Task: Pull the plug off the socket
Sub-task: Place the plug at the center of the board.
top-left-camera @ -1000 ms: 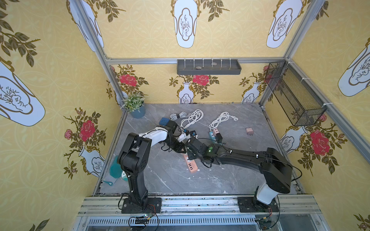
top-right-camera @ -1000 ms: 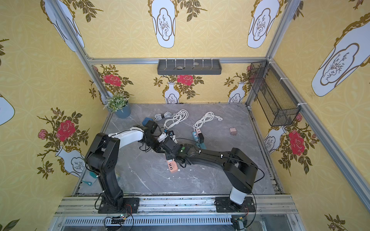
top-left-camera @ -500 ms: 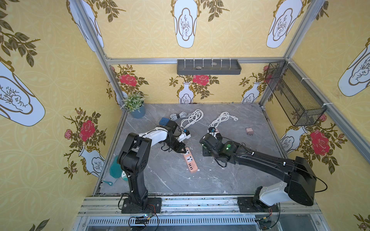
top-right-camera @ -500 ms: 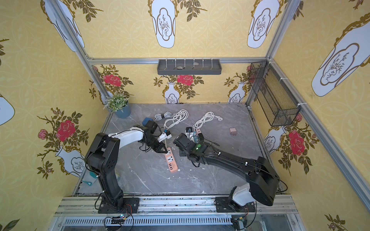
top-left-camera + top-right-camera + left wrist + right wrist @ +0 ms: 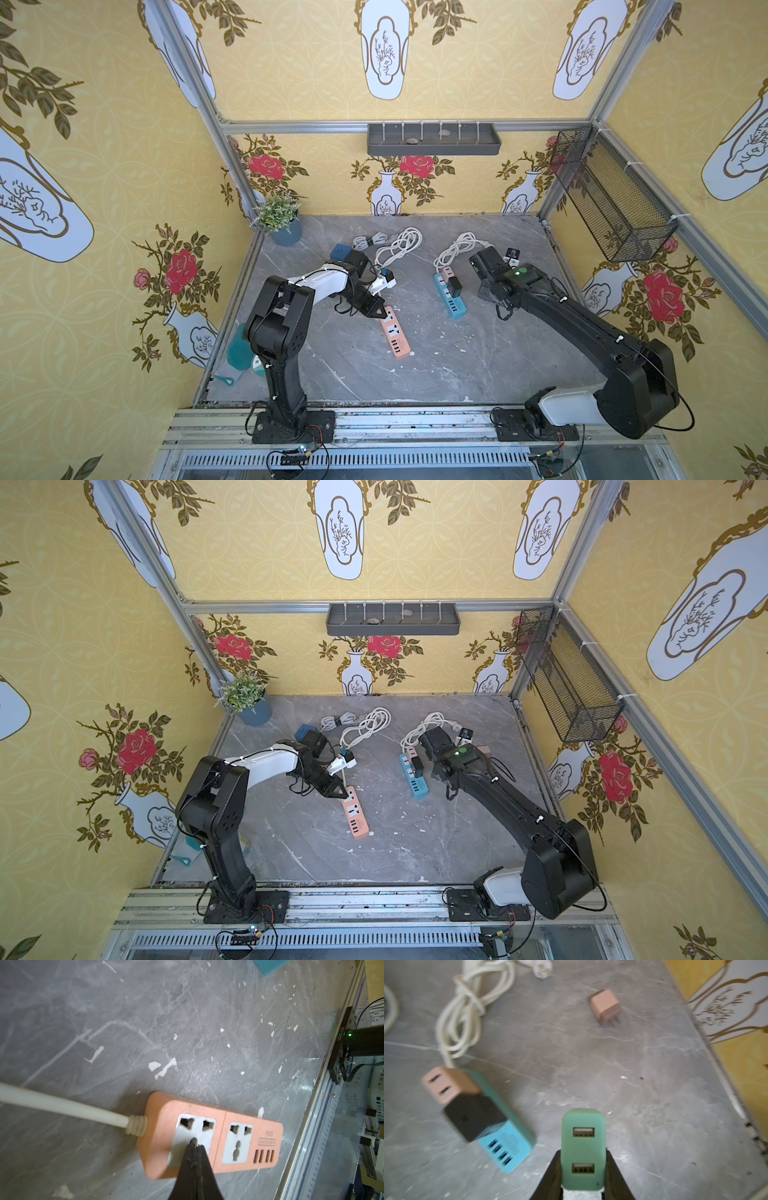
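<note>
Right wrist view: we had right gripper point(image 5: 582, 1169) clamped on green plug point(image 5: 582, 1147); left gripper point(image 5: 195, 1147) pinched closed, pressing orange socket strip point(image 5: 209, 1136); blue strip point(image 5: 508, 1147) at plug's 9 o'clock.

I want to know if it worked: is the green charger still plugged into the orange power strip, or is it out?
Out. The right gripper holds the green charger above the table, and both sockets on the orange power strip are empty.

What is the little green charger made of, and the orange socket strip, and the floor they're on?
The green two-port charger block looks like matte plastic: smooth, rounded edges, no shine. The orange power strip looks like matte moulded plastic too, scuffed, with grey outlet faces. The grey tabletop looks like marble-patterned stone or laminate; white chips leave that open.
</note>
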`<state>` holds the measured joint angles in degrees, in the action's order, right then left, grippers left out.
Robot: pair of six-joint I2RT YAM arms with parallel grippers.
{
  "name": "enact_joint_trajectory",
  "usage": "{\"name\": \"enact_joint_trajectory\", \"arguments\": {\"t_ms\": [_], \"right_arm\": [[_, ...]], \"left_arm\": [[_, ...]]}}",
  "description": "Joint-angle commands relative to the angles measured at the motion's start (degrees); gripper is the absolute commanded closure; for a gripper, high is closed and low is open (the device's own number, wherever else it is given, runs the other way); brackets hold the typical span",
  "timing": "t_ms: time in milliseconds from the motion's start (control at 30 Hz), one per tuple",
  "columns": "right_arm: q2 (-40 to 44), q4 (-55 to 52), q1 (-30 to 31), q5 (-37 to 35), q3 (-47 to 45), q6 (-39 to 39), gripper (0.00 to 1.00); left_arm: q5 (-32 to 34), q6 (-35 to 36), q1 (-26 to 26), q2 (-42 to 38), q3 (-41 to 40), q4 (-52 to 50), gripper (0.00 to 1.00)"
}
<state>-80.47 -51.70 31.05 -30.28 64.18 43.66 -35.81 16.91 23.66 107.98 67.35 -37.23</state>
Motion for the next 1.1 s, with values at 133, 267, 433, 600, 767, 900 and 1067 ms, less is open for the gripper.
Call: {"name": "enact_joint_trajectory", "arguments": {"t_ms": [133,267,433,600,767,900,1067], "right_arm": [[-8.52,-4.93,-7.61,-6.49,2.46,-3.37,1.0],[-13.13,-4.31,-10.06,-7.51,3.19,-4.73,1.0],[-19.18,-3.21,-13.33,-8.72,4.86,-6.77,1.0],[-24.57,-2.22,-15.89,-10.1,7.26,-8.55,1.0],[-28.52,1.27,-17.6,-10.5,8.59,-11.43,0.98],[-31.83,3.23,-19.06,-10.53,9.7,-12.95,0.95],[-34.17,5.86,-19.89,-9.41,10.57,-15.08,0.68]], "left_arm": [[4.24,0.83,-0.01,0.67,-0.38,-1.5,1.0],[4.35,0.77,0.06,0.78,-0.4,-1.53,1.0],[4.21,0.78,-0.02,0.75,-0.4,-1.54,1.0],[4.1,0.85,-0.02,0.72,-0.38,-1.53,1.0],[4.1,0.85,0.06,0.65,-0.53,-1.45,1.0],[4.03,0.85,0.01,0.56,-0.51,-1.48,1.0],[3.97,0.94,-0.1,0.66,-0.41,-1.52,1.0]]}}
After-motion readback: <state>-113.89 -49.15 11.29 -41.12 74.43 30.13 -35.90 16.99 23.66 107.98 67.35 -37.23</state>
